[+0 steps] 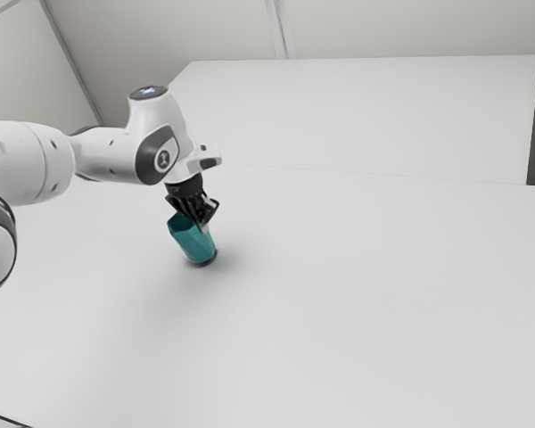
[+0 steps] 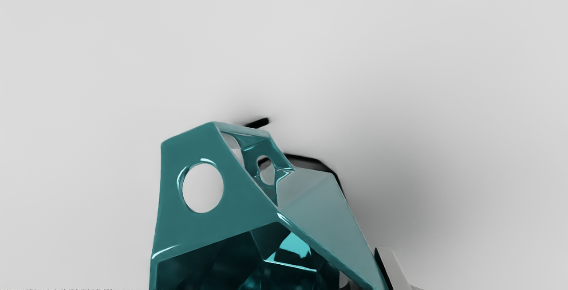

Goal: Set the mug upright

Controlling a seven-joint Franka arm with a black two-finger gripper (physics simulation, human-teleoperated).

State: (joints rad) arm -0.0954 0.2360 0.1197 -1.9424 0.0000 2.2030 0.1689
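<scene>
Since the mug [image 1: 190,239] is tilted, it's definitely not upright: its open end points up toward the exterior view's left, its base sits lower toward the exterior view's right. The gripper [image 1: 201,224] is at the rim, clamped on the mug's wall, one finger [image 2: 394,267] outside and the other partly visible inside, so only a wall's thickness apart. Can't tell whether the base touches the counter [image 1: 366,303] or is just above it.

Count-wise: one mug, one gripper, one arm [image 1: 107,153]. The mug has one handle [image 2: 191,232], angular, with two round openings showing.

As for other stuff, a short dark strip [image 2: 258,123] shows near the handle, no clue what it is. Behind everything there's a gray wall [image 1: 410,27]. Mug's own side hides most of the inner finger, btw.
</scene>
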